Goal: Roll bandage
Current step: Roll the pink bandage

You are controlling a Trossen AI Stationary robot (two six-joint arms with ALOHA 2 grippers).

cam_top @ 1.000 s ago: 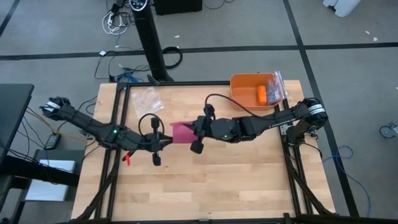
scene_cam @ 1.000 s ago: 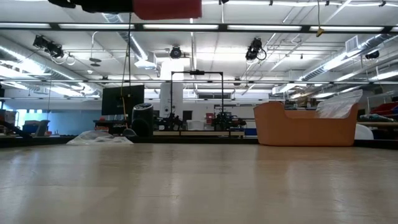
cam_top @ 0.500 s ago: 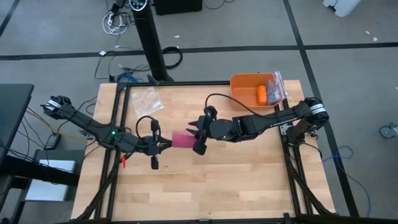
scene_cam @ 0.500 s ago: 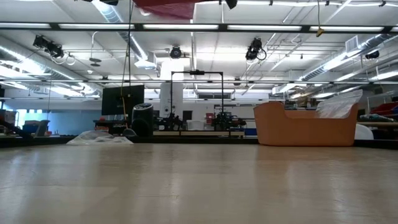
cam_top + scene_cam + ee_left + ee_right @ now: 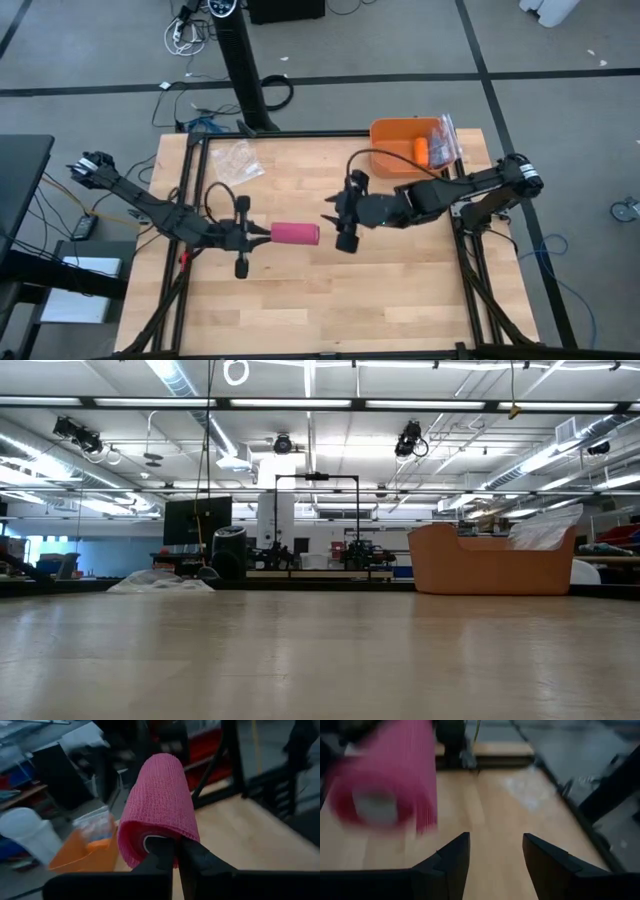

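1. The bandage is one pink roll, a stubby cylinder lying lengthwise left to right, slightly left of the middle of the high view, above the wooden table.
2. The left gripper holds the roll's left end; in the left wrist view its fingers are pinched nearly together on the edge of the bandage, whose ribbed weave and hollow core show.
3. The right gripper sits just right of the roll's other end, apart from it; in the right wrist view its two jaws stand spread with bare table between them and grip nothing, the bandage ahead of them.
4. No readable writing or brand shows on any item.
5. One orange bin stands at the upper right of the table; inside it lie one small orange roll and a clear crinkly bag.
6. One clear plastic bag lies at the table's upper left.
7. The low view shows the orange bin at right and the bag at left.
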